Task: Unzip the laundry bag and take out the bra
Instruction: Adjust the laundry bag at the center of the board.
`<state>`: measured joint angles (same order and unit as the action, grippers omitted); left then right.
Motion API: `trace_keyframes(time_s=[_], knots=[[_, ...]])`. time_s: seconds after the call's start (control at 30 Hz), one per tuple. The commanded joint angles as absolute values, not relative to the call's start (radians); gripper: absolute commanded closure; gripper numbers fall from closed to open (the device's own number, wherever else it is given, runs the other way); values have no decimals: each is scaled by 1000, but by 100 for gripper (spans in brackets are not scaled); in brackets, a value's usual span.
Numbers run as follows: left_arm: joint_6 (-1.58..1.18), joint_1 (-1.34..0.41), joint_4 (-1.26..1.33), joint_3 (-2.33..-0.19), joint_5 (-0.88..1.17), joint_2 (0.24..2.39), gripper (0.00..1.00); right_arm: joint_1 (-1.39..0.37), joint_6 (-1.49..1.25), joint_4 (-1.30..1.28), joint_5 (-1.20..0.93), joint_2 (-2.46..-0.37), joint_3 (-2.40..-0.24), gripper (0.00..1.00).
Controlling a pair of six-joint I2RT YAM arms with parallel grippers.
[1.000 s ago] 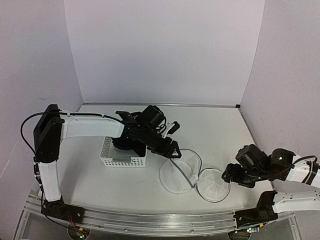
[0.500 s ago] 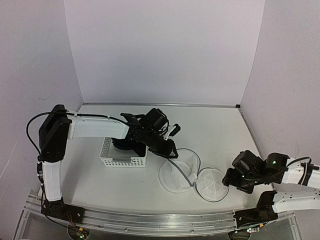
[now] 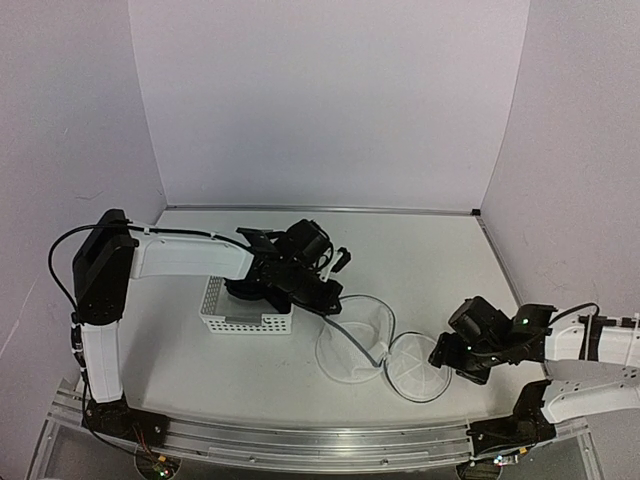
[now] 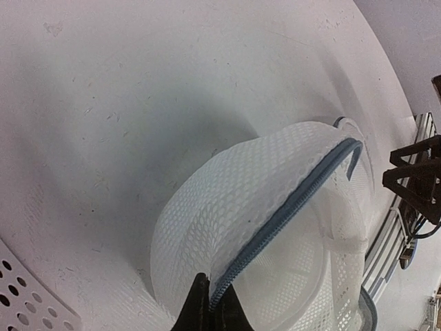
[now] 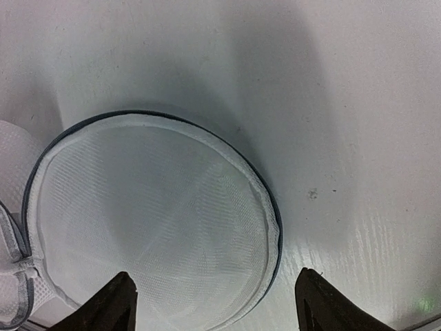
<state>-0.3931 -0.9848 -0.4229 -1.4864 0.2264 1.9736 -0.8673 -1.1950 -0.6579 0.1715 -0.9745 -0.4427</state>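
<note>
Lying open on the table (image 3: 430, 260), the laundry bag (image 3: 352, 345) sits just right of the white perforated basket (image 3: 245, 322), its round lid (image 3: 415, 368) beside the right gripper (image 3: 443, 356). Left wrist view — the left gripper (image 4: 210, 310) pinches the bag's zippered mesh rim, its fingers pressed together. Right wrist view — fingers (image 5: 103, 310) spread wide, straddling the lid's near edge.

Lab booth: blank walls (image 3: 330, 100), railed table (image 3: 430, 255).
</note>
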Motion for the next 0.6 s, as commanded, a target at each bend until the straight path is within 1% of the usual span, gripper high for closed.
trace_keyframes(time_s=[0.0,0.2,0.57], knots=[[-391,-965,-426,-1450,181,1884,100,-850,-1196,-493,105,-1005,-409,20],[-393,-949,-426,-1418,162,1846,100,-834,-1235,-419,74,-1007,-359,19],[-399,-940,-433,-1436,164,1814,100,-824,-1314,-252,30,-991,-262,19]])
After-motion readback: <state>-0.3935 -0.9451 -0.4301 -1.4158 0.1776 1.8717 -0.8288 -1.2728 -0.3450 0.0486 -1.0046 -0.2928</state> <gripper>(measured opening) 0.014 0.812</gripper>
